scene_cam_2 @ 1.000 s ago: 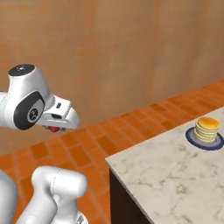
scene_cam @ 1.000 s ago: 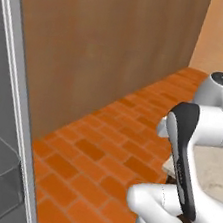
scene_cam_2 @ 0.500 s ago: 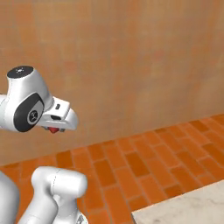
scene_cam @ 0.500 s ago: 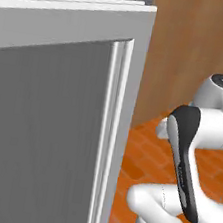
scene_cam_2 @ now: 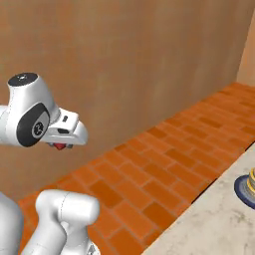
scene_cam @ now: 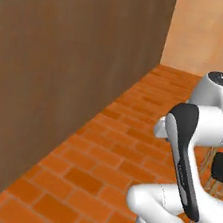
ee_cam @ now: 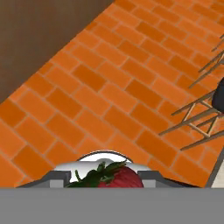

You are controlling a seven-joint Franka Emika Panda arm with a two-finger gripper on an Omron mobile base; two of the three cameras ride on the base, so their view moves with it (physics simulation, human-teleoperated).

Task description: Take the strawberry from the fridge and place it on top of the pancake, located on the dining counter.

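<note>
Place: rendered home kitchen.
Floor: orange brick tiles point(scene_cam: 100, 167).
Walls: brown wood panelling point(scene_cam_2: 124, 64).
Counter: beige marbled stone top point(scene_cam_2: 214, 226) bearing a blue plate point(scene_cam_2: 245, 186).
Seating: stool legs point(ee_cam: 197, 118).

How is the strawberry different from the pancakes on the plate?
The strawberry is red with green leaves; the pancake stack is tan-golden. The strawberry is held in the shut claw up above the brick floor; the pancake sits on a dark blue plate on the dining counter. Both are food.
</note>
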